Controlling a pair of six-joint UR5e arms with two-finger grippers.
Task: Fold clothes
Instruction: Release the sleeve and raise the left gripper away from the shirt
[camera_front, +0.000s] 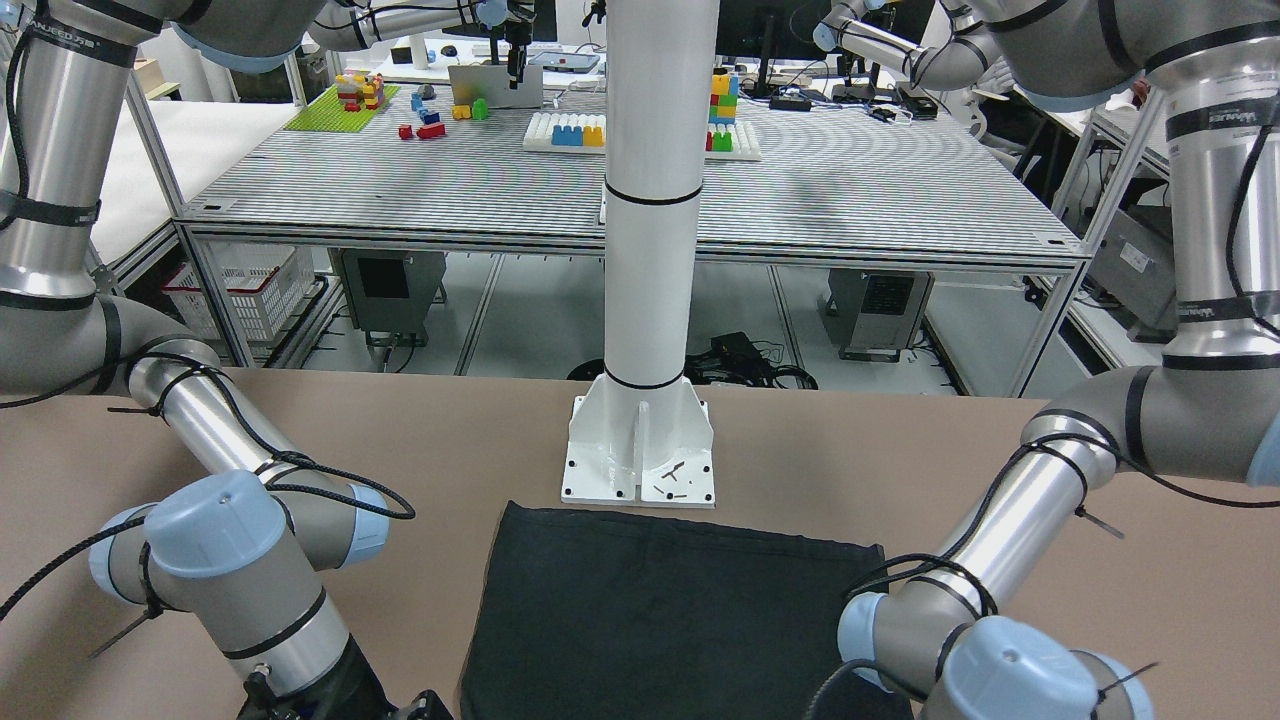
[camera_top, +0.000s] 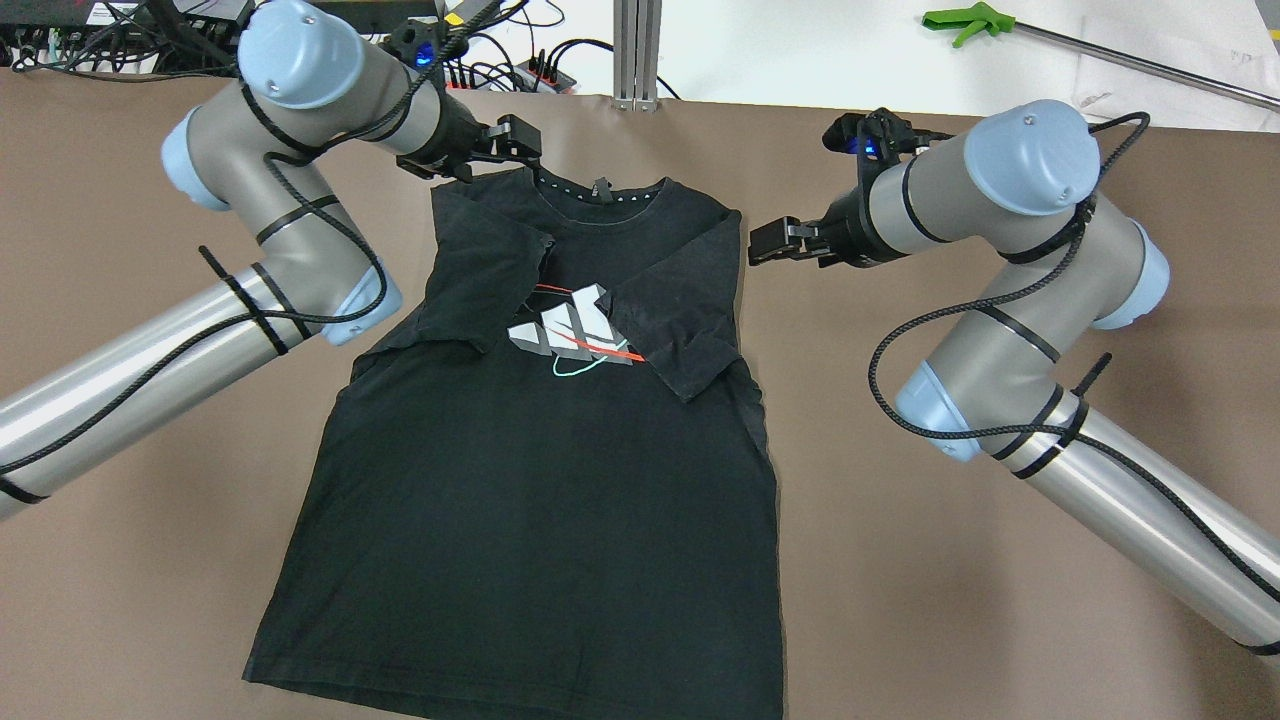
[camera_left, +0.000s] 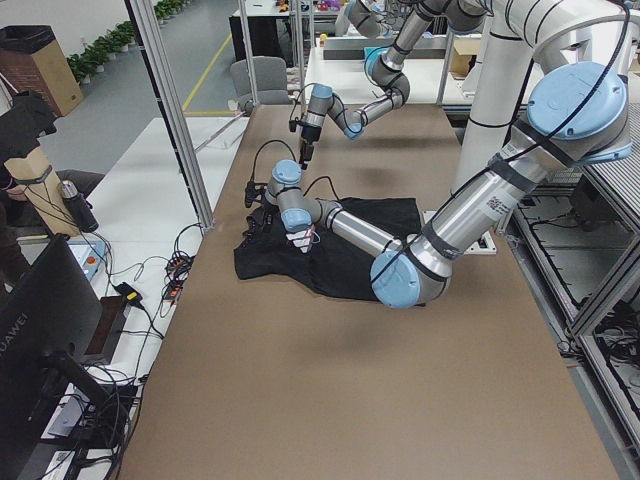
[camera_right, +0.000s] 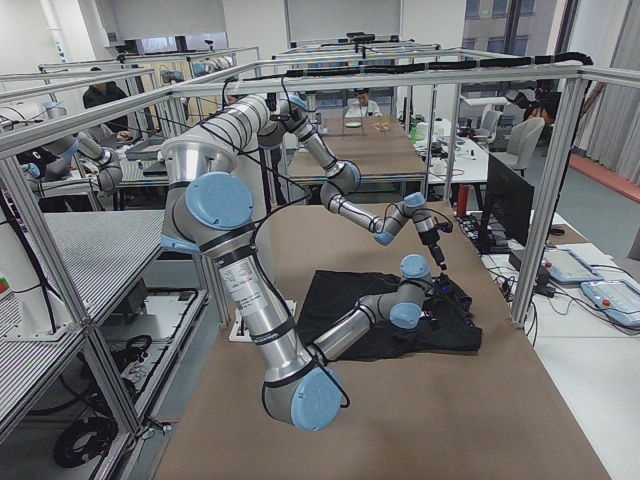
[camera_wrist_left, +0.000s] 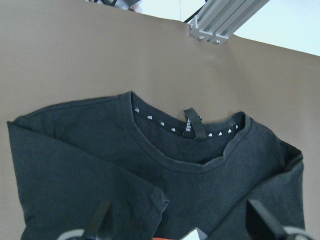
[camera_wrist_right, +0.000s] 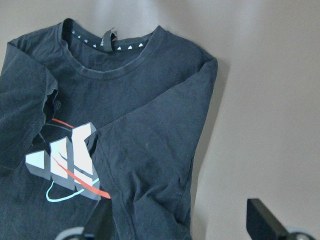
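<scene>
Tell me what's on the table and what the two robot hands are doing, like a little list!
Garment: black soft-fabric T-shirt, lying flat, front up
Print: white, red and teal logo on the chest
Sleeves: both short sleeves folded inward over the chest
Lower part: not yet folded
Surface: brown flat table
Left gripper: open, by the collar, holding nothing
Right gripper: open, beside the other shoulder, holding nothing
</scene>
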